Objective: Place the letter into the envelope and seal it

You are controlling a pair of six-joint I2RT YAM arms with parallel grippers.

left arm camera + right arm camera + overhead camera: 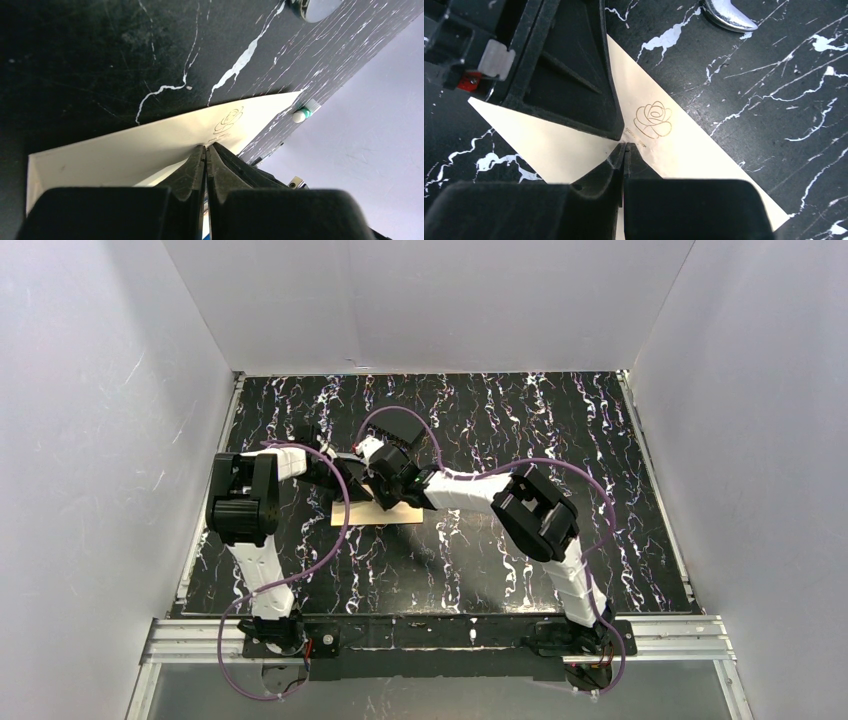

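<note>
Cream envelope (704, 155) | rose emblem (653, 120): wrist views only | left end effector (206, 146), right end effector (625, 146) clenched

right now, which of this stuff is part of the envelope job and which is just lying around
Job: cream envelope; left gripper and right gripper, both shut, tips on it. Letter not in sight.
Lying about: shiny metal piece; small white and green knob.

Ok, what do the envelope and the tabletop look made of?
The envelope looks like matte cream paper: thin crisp edges, a fine gold-line rose printed on it. The tabletop is black with white veining, faintly glossy; marble-look, but stone or printed laminate cannot be told.
</note>
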